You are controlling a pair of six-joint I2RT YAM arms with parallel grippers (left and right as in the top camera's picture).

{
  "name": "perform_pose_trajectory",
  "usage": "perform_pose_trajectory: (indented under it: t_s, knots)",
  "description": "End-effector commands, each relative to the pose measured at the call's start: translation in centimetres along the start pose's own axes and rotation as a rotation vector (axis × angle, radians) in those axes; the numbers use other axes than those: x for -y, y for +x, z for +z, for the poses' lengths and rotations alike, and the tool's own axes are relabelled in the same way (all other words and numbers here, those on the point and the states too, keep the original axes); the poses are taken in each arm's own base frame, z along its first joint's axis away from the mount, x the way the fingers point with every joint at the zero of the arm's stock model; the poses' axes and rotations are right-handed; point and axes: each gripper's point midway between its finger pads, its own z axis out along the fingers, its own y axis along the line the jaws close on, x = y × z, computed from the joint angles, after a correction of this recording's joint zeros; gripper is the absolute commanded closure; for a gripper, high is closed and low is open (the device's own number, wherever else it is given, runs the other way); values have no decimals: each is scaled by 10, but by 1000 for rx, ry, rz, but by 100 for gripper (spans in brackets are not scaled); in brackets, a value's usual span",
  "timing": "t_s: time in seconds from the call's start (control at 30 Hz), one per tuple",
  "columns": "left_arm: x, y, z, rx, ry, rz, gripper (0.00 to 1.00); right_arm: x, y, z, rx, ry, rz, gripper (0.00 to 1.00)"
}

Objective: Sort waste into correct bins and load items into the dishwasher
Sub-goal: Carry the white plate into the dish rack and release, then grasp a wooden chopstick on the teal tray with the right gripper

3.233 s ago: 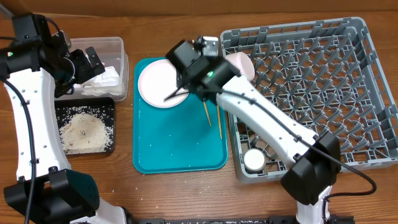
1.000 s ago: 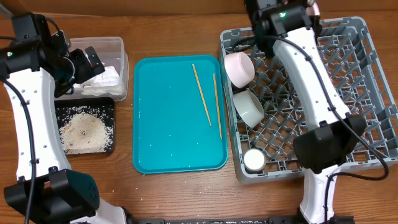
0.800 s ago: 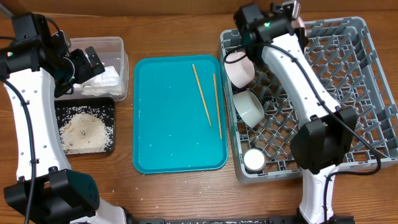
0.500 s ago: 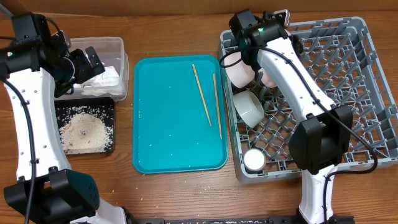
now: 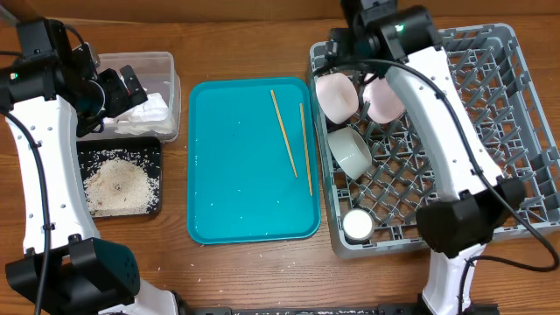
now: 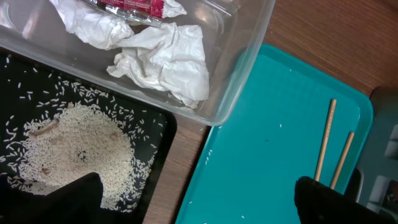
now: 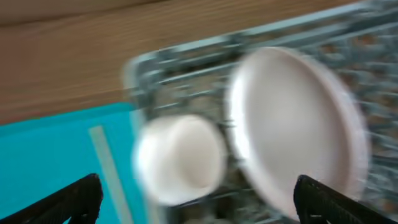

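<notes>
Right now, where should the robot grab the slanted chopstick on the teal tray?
I'd take the slanted chopstick on its far half, coming straight down and pinching across it. It lies flat on the teal tray, so there is no side hold, and there the other chopstick sits farthest away.

The large square grey plastic dish rack (image 5: pixel 490 105) shows a lattice grid. The rectangular plastic serving tray (image 5: pixel 236 175) is teal, and the thin wooden chopsticks (image 5: pixel 283 133) are pale tan. White rice grains (image 5: pixel 115 184) speckle the shallow black rectangular tray (image 5: pixel 149 153). Crumpled white papers lie beside a red wrapper. The round plate (image 5: pixel 385 99) is whitish-pink.
</notes>
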Motion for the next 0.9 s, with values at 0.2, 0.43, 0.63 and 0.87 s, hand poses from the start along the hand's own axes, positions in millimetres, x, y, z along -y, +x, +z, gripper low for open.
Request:
perform_pose_trajectory:
  t_s: [0.2,0.43,0.63,0.87]
  knots:
    - [2,-6,-11,35,1,19,0,-112,83,47,-206,-176,-197,18]
    - [2,-6,-11,35,1,18,0,-138,145,99,-351,-129,-281,23]
    - [2,-6,-11,35,1,18,0,-136,176,137,-451,-98,-290,27]
    - [2,-6,-11,35,1,19,0,-133,203,166,-551,-98,-280,36]
